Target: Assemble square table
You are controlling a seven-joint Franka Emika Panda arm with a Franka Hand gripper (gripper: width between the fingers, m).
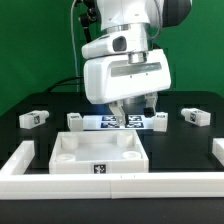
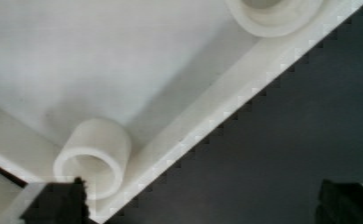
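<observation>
While the claw hovers with jaws apart, the square table slab lies just nearward, one edge slanting between them.

Black desk w/ green backdrop behind. Low white border wall runs along the front edge, short arms turning back at ext. view's left & right. Marker board lies flat toward desk's rear, b/w tags, partly hidden.
</observation>
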